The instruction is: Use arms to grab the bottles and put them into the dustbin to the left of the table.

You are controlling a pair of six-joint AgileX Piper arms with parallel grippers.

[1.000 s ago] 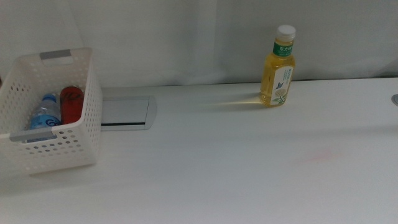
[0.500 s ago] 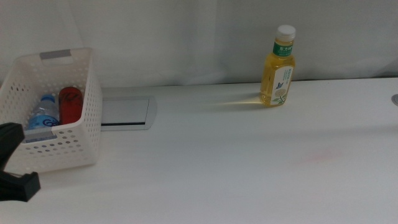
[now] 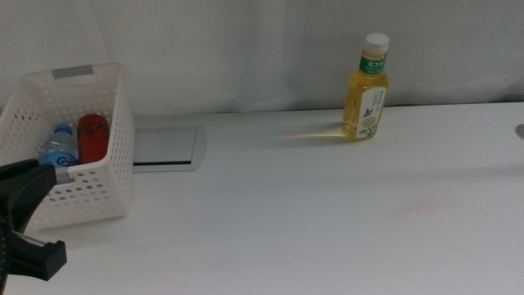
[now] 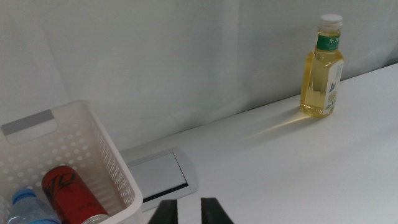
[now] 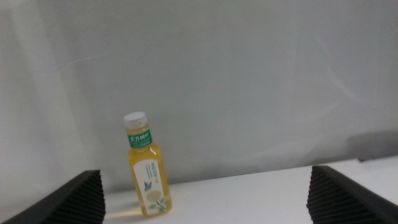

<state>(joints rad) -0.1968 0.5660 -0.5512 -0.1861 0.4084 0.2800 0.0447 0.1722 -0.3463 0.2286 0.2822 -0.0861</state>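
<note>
The yellow-drink bottle point(image 3: 366, 88) stands upright at the back right of the table point(image 3: 311, 205), also in the left wrist view point(image 4: 322, 70) and the right wrist view point(image 5: 148, 168). The white dustbin point(image 3: 90, 176) stands at the left and holds the clear water bottle point(image 3: 56, 152) and the red can point(image 3: 92, 135). My left gripper point(image 3: 37, 209) hangs at the lower left, just in front of the dustbin. In the left wrist view point(image 4: 189, 213) its jaws stand close together with nothing between them. My right gripper point(image 5: 205, 202) is open and empty, out of the middle view, facing the yellow bottle.
A grey cable hatch point(image 3: 166, 149) is set into the table right of the dustbin. A white curtain point(image 3: 246, 49) hangs behind the table. A faint pink smear point(image 3: 426, 203) marks the tabletop at the right.
My left gripper has come into the middle view from the left and moved further in and down beside the dustbin. The bottles have not moved.
</note>
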